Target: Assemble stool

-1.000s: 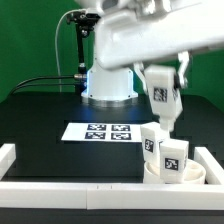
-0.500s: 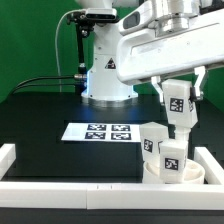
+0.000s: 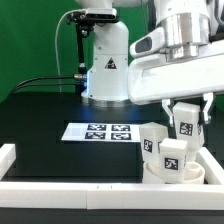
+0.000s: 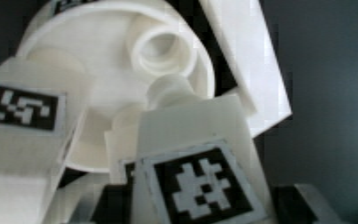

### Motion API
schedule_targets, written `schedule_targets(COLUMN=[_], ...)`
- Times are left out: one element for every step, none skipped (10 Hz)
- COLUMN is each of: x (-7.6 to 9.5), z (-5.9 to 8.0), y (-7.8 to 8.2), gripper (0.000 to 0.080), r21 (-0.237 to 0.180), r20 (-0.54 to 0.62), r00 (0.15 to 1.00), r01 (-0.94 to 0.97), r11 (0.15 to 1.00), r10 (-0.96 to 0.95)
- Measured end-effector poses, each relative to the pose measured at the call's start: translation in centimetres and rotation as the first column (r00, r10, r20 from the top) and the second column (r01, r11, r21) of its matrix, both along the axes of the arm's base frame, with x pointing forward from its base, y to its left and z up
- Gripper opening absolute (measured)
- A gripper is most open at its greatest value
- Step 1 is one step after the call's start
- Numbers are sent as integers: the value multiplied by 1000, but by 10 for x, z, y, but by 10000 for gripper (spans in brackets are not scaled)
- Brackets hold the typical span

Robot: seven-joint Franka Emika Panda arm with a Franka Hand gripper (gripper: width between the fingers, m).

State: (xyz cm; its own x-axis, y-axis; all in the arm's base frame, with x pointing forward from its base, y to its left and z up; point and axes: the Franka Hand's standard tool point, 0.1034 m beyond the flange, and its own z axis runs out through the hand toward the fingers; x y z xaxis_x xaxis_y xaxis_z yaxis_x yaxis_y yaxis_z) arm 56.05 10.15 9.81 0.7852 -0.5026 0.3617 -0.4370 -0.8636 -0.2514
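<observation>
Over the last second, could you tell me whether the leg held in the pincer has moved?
Yes. Against the fixed marker board, the leg in the pincer has moved toward the exterior view's right and sits above the seat.

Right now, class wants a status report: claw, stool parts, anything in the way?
Claw shut on third leg, above the seat. Two legs upright in seat. Nothing blocking visible.

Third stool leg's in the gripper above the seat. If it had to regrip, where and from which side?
Probably the upper half of the held leg, from straight above, where the gripper is now. The leg hangs roughly upright, a chunky block with flat sides, and its lower end must stay free to reach the seat. The two standing legs crowd any side approach.
</observation>
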Motion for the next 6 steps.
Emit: schedule_targets(x=[-1, -3, -4, -3, -4, -4], z=[-3, -8, -13, -15, -20, -23], y=[0, 0, 2, 4, 5, 7], gripper=[320, 320, 320, 320, 320, 320], r21=[-2, -4, -7, -8, -11, -11], r20=[-5, -13, -19, -18, -26, -29], r00=[1000, 1000, 1000, 1000, 1000, 999], r01=[0, -2, -5, -8, -11, -15], r11=[1000, 1000, 1000, 1000, 1000, 1000], r10=[0, 2, 5, 8, 11, 15])
